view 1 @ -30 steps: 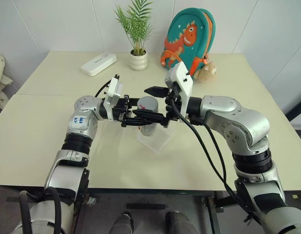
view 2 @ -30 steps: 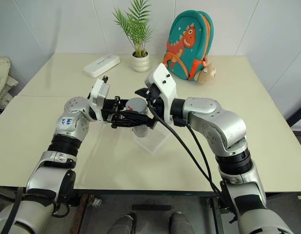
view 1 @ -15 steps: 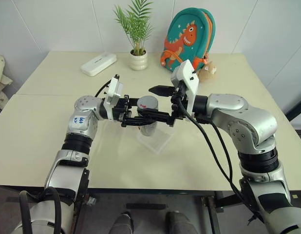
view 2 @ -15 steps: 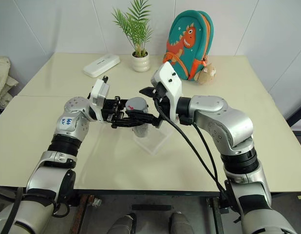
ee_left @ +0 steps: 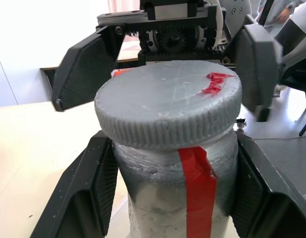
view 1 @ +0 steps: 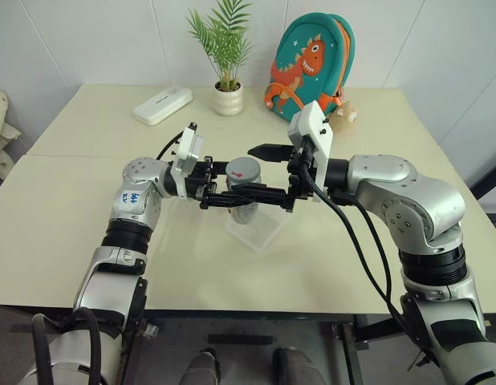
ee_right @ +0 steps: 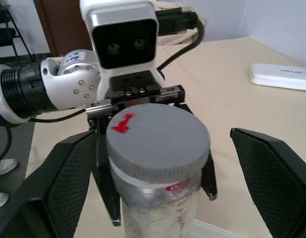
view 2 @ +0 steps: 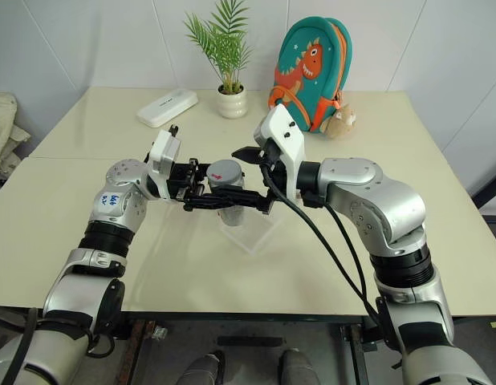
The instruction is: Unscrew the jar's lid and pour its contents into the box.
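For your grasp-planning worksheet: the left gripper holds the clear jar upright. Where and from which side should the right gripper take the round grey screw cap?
Grip the round grey screw cap on its ribbed rim, coming in level from the side opposite the left gripper, which clamps the clear jar just below. The open right gripper already straddles the cap, so closing there probably suffices.

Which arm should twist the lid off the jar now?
Probably the right: the right gripper is open around the grey lid, while the left gripper is shut on the jar.
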Robot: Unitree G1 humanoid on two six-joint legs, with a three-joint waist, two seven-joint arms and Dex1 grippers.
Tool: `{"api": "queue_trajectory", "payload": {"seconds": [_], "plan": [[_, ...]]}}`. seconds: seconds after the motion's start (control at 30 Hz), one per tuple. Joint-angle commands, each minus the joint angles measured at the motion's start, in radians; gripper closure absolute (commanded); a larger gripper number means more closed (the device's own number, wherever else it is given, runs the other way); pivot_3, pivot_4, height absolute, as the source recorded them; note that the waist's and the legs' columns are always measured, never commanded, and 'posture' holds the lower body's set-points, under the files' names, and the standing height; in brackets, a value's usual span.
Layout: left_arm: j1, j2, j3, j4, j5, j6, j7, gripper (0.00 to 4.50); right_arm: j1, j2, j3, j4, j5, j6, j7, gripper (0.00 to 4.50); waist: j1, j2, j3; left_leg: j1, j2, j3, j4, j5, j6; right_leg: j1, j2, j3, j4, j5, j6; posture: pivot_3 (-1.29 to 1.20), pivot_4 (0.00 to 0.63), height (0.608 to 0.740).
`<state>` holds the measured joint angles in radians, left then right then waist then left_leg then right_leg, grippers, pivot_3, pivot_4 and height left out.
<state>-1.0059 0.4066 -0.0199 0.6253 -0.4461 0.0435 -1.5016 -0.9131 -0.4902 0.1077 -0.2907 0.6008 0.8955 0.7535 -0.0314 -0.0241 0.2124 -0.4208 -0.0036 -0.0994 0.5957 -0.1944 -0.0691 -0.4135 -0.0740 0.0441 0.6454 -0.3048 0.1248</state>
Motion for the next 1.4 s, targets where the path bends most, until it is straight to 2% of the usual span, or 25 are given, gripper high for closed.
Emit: {"api": "queue_trajectory", "payload": {"seconds": [0.03, 0.07, 0.2, 1.4], "plan": [[-0.018, 0.0, 0.002, -0.02, -0.007, -0.012, -0.074, 1.94, -0.001, -0.005, -0.023, -0.047, 0.023, -0.003, 0.009, 0.4, 0.0, 0.0, 0.0, 0.0, 0.0, 0.0, 0.0, 0.0, 0.0, 0.0, 0.0, 0.0, 0.0, 0.0, 0.0, 0.0, 0.15, 0.74], [-0.017, 0.0, 0.003, -0.021, -0.008, -0.011, -0.073, 1.94, -0.001, -0.005, -0.024, -0.048, 0.026, -0.002, 0.008, 0.6, 0.0, 0.0, 0.0, 0.0, 0.0, 0.0, 0.0, 0.0, 0.0, 0.0, 0.0, 0.0, 0.0, 0.0, 0.0, 0.0, 0.15, 0.74], [-0.015, 0.001, 0.003, -0.023, -0.007, -0.012, -0.071, 1.94, -0.002, -0.002, -0.032, -0.055, 0.047, 0.004, 0.009, 1.93, 0.0, 0.0, 0.0, 0.0, 0.0, 0.0, 0.0, 0.0, 0.0, 0.0, 0.0, 0.0, 0.0, 0.0, 0.0, 0.0, 0.15, 0.74], [0.041, -0.001, -0.032, -0.091, -0.006, 0.056, -0.085, 1.94, -0.085, -0.035, -0.095, 0.031, 0.012, -0.105, 0.026, 1.96, 0.0, 0.0, 0.0, 0.0, 0.0, 0.0, 0.0, 0.0, 0.0, 0.0, 0.0, 0.0, 0.0, 0.0, 0.0, 0.0, 0.15, 0.74]]}}
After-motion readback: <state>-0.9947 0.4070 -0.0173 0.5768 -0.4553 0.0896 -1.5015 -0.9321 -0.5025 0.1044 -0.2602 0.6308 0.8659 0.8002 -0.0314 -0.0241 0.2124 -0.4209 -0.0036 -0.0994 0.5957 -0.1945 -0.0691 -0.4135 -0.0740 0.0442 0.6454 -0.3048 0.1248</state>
